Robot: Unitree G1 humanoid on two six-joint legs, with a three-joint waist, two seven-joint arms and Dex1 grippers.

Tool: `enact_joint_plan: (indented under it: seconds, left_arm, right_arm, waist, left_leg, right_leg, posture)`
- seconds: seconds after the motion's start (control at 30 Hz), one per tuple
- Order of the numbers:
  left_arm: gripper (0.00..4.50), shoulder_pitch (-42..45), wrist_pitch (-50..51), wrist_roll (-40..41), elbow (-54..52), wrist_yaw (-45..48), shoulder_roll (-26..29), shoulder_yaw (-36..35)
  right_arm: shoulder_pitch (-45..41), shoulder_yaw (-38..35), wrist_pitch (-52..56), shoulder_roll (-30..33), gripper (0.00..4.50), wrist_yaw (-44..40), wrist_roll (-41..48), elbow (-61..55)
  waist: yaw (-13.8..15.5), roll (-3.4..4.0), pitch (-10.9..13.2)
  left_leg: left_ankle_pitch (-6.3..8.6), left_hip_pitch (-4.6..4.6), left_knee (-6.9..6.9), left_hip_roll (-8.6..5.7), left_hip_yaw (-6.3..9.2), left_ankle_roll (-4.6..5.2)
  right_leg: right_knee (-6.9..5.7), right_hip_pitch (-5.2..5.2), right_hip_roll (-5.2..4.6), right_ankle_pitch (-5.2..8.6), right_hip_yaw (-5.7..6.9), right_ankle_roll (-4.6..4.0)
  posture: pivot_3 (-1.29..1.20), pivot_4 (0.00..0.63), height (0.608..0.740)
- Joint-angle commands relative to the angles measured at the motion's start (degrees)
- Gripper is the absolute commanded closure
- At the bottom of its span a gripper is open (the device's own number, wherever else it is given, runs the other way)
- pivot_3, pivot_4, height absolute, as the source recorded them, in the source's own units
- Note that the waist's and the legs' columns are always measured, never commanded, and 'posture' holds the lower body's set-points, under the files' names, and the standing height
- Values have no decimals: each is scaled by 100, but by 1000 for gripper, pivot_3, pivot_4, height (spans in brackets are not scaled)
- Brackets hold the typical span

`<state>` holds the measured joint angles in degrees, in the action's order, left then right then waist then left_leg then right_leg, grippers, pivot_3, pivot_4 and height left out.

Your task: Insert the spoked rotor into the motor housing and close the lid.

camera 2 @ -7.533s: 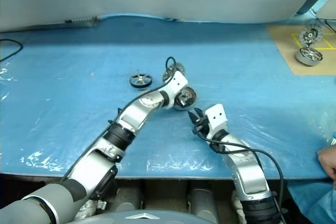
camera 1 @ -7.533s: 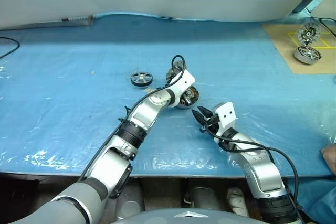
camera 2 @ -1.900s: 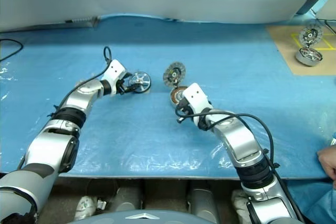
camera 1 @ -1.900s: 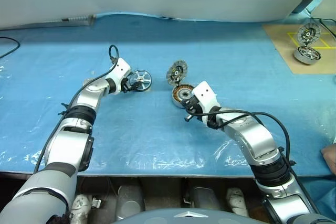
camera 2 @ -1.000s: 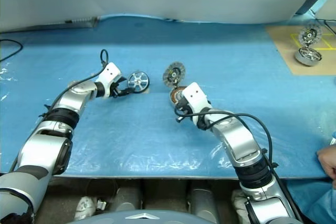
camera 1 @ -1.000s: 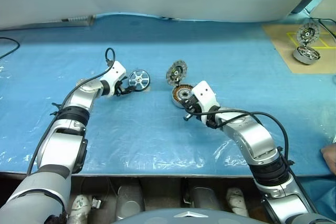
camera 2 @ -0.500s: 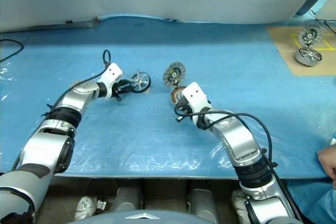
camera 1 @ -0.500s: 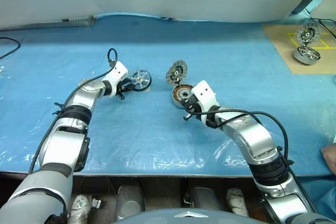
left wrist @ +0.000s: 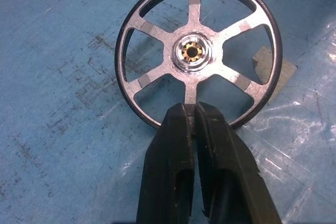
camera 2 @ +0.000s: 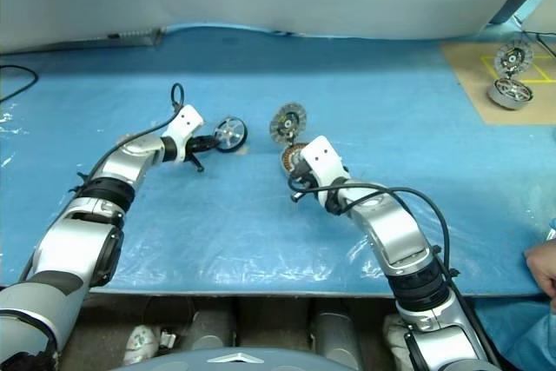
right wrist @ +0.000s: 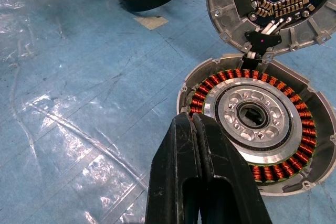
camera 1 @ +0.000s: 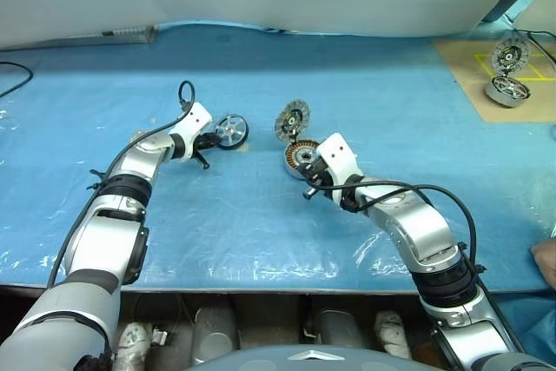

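Observation:
The spoked rotor (left wrist: 199, 51) stands tilted up on the blue table cover, left of centre (camera 1: 230, 131). My left gripper (left wrist: 190, 116) is shut on its lower rim, where a spoke meets it. The motor housing (right wrist: 257, 119) lies open at the table's middle (camera 1: 301, 156), its copper windings showing. The lid (right wrist: 273, 3) stands upright on its hinge at the housing's far edge (camera 1: 294, 118). My right gripper (right wrist: 191, 124) is shut on nothing, its tips at the housing's near left edge.
A brown board (camera 1: 469, 62) at the far right carries an identical motor unit (camera 1: 508, 89) with its raised disc (camera 1: 506, 56). A person's hand (camera 1: 547, 258) shows at the right edge. A small tape scrap (right wrist: 150, 22) lies near the rotor. A black cable (camera 1: 10, 76) lies far left.
My left gripper's fingers have closed together onto the rotor's rim. The rotor has shifted slightly. The right arm has moved toward the housing.

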<state>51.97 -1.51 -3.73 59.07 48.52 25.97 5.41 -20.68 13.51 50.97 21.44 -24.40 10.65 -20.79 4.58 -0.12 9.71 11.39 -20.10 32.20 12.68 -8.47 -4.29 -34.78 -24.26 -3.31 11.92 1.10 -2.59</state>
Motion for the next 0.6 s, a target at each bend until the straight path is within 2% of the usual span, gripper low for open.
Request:
enact_joint_plan:
  seconds: [0.03, 0.27, 0.6]
  left_arm:
    - [4478, -80, 25, 65, -138, 57, 151, -111]
    - [4478, -686, 256, 472, -1333, 238, 371, -428]
    - [4478, -2121, 1292, 1149, -4194, 644, 863, -637]
  right_arm:
    - [-74, -183, -70, 22, 4500, -2, 31, -199]
    - [-68, -310, -82, 129, 4500, -122, 106, -349]
    - [-249, -465, -368, 551, 4500, -491, 78, -75]
  waist:
    - [-4, 0, 0]
    - [-36, -1, 1]
    - [-50, -3, 7]
  left_leg:
    - [0, 0, -1, 0, 0, 0]
    - [0, -2, -8, 1, 0, -1]
    - [0, -5, -8, 4, -3, 0]
  right_leg:
    - [1, 0, 0, 0, 0, 0]
    - [5, -4, 1, 1, 2, -1]
    - [6, -8, 0, 3, 4, -3]
  posture:
    - [0, 150, 740]
    - [0, 150, 740]
    - [0, 150, 740]
